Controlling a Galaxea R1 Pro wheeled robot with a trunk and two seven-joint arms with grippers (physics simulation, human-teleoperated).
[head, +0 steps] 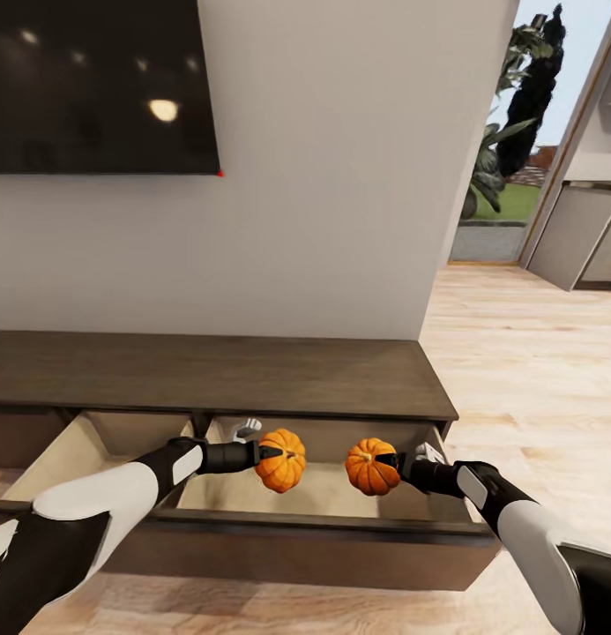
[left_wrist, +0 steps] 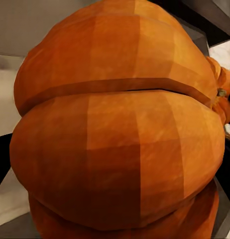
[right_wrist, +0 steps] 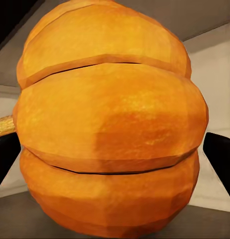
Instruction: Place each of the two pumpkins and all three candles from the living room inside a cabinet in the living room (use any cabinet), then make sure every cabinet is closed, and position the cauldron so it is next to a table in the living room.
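Left tool (head: 268, 455) grips one pumpkin (head: 282, 459), right tool (head: 395, 465) grips the other pumpkin (head: 370, 466); both hang over the open right drawer (head: 323, 498) of the cabinet (head: 217, 375). Beside it another drawer (head: 67, 445) stands open. Above, a black TV (head: 98, 84) hangs on the wall.

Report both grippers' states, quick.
Left gripper: shut on the left pumpkin.
Right gripper: shut on the right pumpkin.
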